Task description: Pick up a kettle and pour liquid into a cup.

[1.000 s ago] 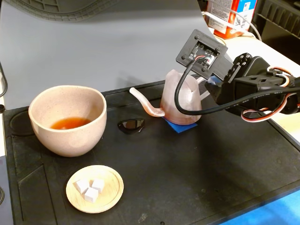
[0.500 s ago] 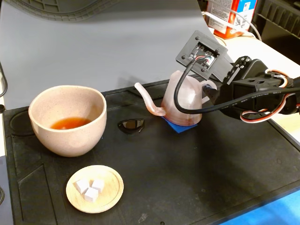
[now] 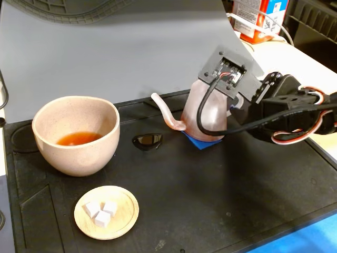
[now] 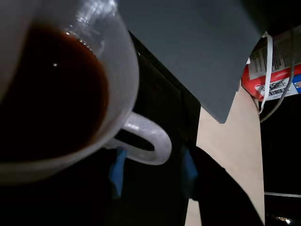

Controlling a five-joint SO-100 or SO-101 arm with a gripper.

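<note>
On the black mat (image 3: 221, 200), seen in the fixed view, the kettle (image 3: 202, 113) stands upright on a patch of blue tape (image 3: 200, 141), right of centre, its thin spout (image 3: 166, 113) curving out toward the left. The gripper (image 3: 231, 108) comes in from the right behind the kettle's body, with its wrist camera board (image 3: 225, 71) above the kettle; whether the jaws are clamped on the handle or merely beside it cannot be told from either view. In the wrist view the white loop handle (image 4: 143, 141) sits just off the kettle's rim (image 4: 127, 70), with two blue-tipped fingers (image 4: 117, 172) below it, apart from each other and not clearly touching it, and dark liquid (image 4: 51, 89) fills the kettle's inside.

Well to the left in the fixed view stands the cup (image 3: 76, 134), upright, holding a shallow pool of amber liquid (image 3: 79, 138) at its bottom. Between cup and kettle lies a small dark puddle (image 3: 147, 141) on the mat. Near the front, below the cup, a small wooden dish (image 3: 107, 212) holds white cubes (image 3: 100, 211).

Behind the mat, a red, white and blue carton (image 3: 258, 18) stands on the pale table (image 3: 284, 52); the wrist view shows a barcode and small print on the carton (image 4: 275, 70), but no word is legible.
</note>
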